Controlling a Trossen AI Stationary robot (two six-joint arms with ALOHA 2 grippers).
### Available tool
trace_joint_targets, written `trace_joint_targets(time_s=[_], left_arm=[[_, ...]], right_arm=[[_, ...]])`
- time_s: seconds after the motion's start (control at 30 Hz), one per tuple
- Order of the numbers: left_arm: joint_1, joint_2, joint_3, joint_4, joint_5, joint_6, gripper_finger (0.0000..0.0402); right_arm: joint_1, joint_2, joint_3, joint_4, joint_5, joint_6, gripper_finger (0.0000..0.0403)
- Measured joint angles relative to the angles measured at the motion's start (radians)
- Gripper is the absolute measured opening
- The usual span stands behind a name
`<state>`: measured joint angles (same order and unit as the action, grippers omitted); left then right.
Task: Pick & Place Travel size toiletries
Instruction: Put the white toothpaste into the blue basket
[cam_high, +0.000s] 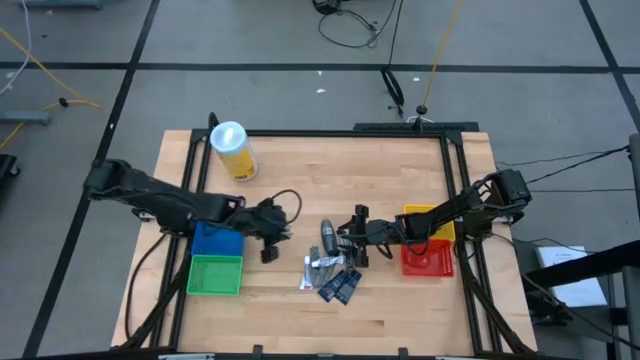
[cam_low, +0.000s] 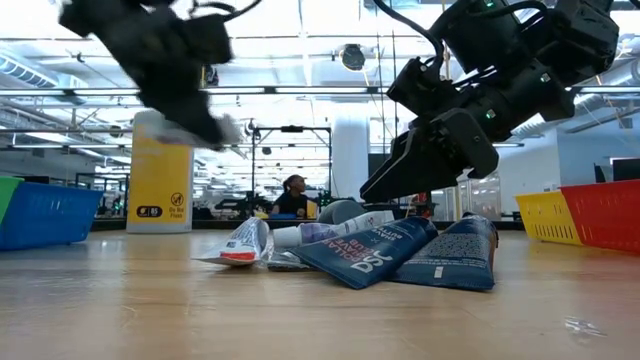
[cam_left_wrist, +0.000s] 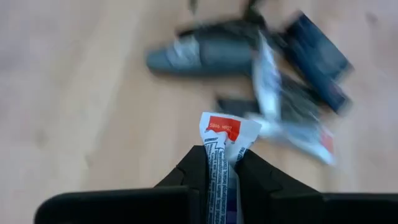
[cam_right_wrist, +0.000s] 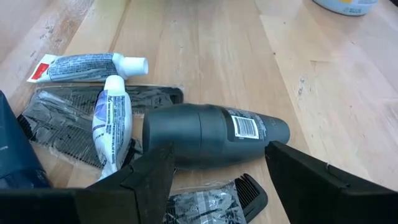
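My left gripper (cam_left_wrist: 227, 165) is shut on a small white tube with a red-marked flat end (cam_left_wrist: 222, 132). It hangs above the table beside the blue bin (cam_high: 215, 240), left of the pile. The other travel size toiletries lie heaped at mid-table (cam_high: 330, 272): two white tubes (cam_right_wrist: 87, 65), a dark grey oval bottle (cam_right_wrist: 211, 134), dark combs in clear wrap (cam_right_wrist: 62, 118) and dark blue packets (cam_low: 375, 255). My right gripper (cam_right_wrist: 217, 174) is open just above the pile, a finger on either side of the grey bottle. Whether they touch it I cannot tell. My left gripper pinches the white tube's body (cam_left_wrist: 217, 158) between its two fingers (cam_left_wrist: 193, 171). The tube lies along the fingers, and its crimped red-marked end sticks out past the fingertips. The gripper slants down toward the pile, and the tube is lifted clear of the table.
A big yellow cylinder with a white lid (cam_high: 232, 150) stands at the far left. A green bin (cam_high: 215, 275) sits next to the blue one on the left. Yellow (cam_high: 432, 215) and red (cam_high: 425, 260) bins sit on the right. Bare wood lies along the near edge.
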<state>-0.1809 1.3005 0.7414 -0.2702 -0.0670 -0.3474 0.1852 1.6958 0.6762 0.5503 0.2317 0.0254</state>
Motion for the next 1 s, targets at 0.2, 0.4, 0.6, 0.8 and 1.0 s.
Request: trace_joint_targets(time_s=[0.2, 0.4, 0.6, 0.8, 1.0], left_arm=[[-0.095, -0.141, 0.000, -0.412, 0.020, -0.169, 0.0054], [-0.200, -0.170, -0.008, -0.642, -0.035, -0.293, 0.0055], [-0.255, -0.169, -0.078, -0.659, -0.052, -0.350, 0.0056], [-0.260, -0.169, -0.132, -0.658, -0.053, -0.400, 0.0057], [-0.259, -0.169, -0.145, -0.659, -0.065, -0.404, 0.0100]], right_arm=[[0.000, 0.000, 0.000, 0.000, 0.000, -0.002, 0.0242], [0.000, 0.000, 0.000, 0.000, -0.001, -0.002, 0.0242], [0.000, 0.000, 0.000, 0.000, -0.001, 0.000, 0.0242], [0.000, 0.000, 0.000, 0.000, -0.001, 0.000, 0.0242], [0.000, 0.000, 0.000, 0.000, -0.001, -0.002, 0.0242]])
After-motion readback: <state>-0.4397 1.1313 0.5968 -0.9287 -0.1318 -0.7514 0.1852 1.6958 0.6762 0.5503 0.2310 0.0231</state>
